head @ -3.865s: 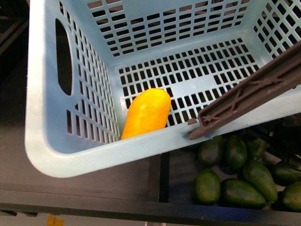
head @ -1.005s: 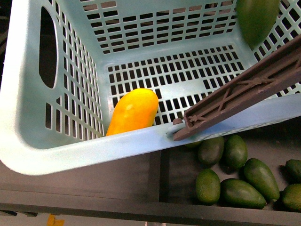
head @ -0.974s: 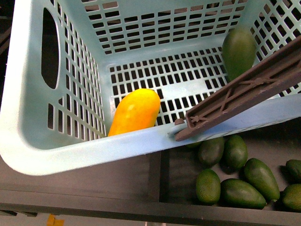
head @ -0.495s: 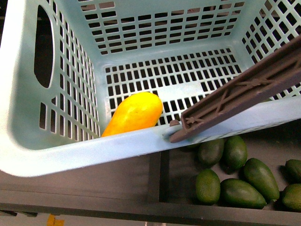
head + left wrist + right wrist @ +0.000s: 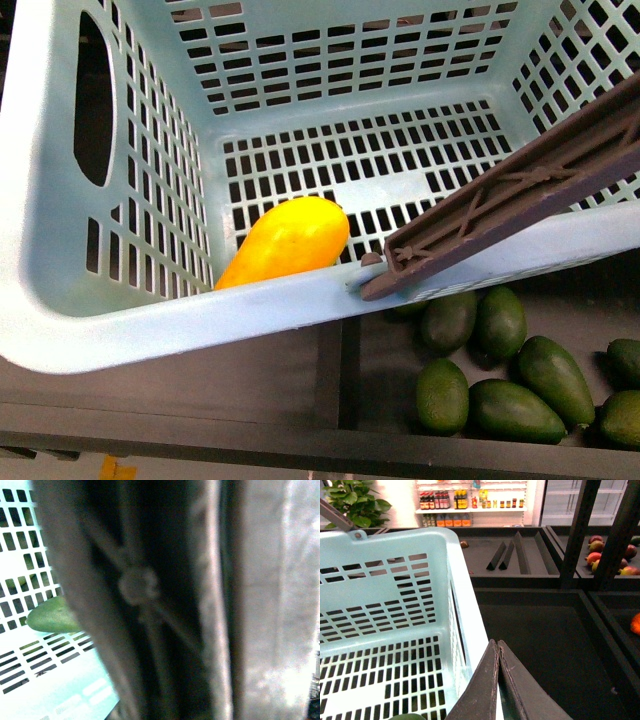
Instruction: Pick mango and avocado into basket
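Observation:
The light teal basket (image 5: pixel 60 300) fills the front view, tilted, with the yellow-orange mango (image 5: pixel 285 240) lying on its slotted floor against the near wall. The brown basket handle (image 5: pixel 510 195) crosses the right side. In the left wrist view that handle (image 5: pixel 145 595) fills the frame close up; my left gripper is shut on it and its fingers cannot be made out. Beside the handle, one avocado (image 5: pixel 52 615) lies on the basket floor (image 5: pixel 30 555). My right gripper (image 5: pixel 497 647) is shut with nothing in it, just outside the basket's rim (image 5: pixel 465 615).
Several more avocados (image 5: pixel 500 400) lie in a dark bin (image 5: pixel 380 380) below the basket at the lower right. The right wrist view shows dark display bins (image 5: pixel 545 630), black uprights (image 5: pixel 575 530), fruit at the far right (image 5: pixel 600 555) and shelves of bottles (image 5: pixel 445 502) behind.
An avocado came down from the top right into the basket and has gone from the front view behind the handle. The basket shifted slightly and the mango turned a little.

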Robot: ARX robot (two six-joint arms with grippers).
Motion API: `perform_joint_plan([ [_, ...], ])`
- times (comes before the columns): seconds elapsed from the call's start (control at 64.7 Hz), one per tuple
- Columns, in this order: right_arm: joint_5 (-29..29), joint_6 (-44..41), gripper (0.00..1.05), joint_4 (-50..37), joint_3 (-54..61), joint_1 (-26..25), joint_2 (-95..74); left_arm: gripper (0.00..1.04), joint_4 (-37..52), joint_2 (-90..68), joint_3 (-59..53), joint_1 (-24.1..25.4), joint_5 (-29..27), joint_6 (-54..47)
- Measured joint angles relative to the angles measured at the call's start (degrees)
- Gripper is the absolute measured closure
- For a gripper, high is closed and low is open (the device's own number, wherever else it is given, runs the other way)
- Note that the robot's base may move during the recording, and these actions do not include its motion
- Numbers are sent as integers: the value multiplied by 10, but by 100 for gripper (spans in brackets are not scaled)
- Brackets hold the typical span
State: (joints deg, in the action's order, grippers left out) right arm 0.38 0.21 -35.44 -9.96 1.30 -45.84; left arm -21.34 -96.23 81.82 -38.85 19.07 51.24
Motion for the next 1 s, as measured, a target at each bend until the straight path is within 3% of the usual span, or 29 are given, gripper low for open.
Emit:
perform_joint_plan([
  [1.005, -4, 0, 103, 155, 90, -11, 259, 91, 0, 0, 0, 0, 0, 0],
])
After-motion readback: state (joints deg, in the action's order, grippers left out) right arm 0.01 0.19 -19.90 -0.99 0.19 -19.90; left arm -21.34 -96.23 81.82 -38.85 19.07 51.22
